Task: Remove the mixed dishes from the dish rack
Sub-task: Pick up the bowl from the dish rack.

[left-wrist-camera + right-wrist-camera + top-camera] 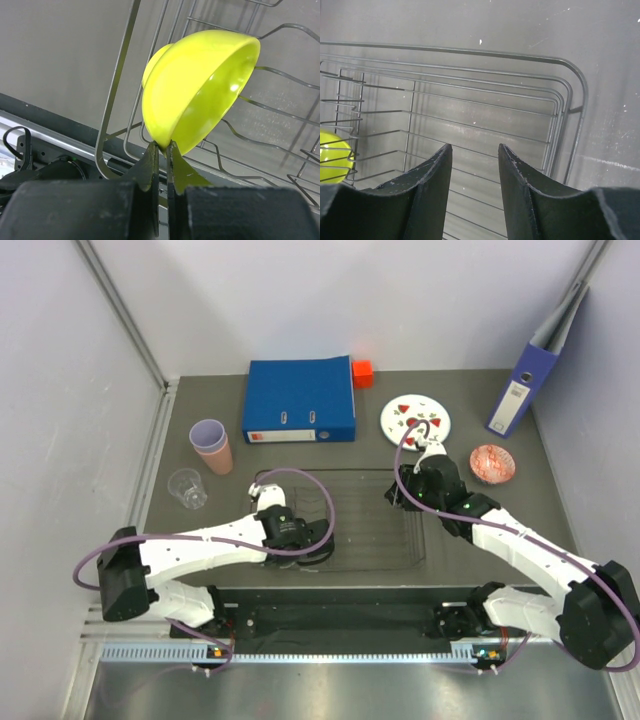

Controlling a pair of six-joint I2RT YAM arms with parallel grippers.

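Lime-yellow bowl [200, 90] leans among dish rack [385, 522] wires.

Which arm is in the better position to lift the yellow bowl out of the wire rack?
Left. The left arm has its jaws shut on the rim of the lime-yellow bowl in the dish rack. The right arm has open, empty jaws over bare rack wires, apart from the bowl.
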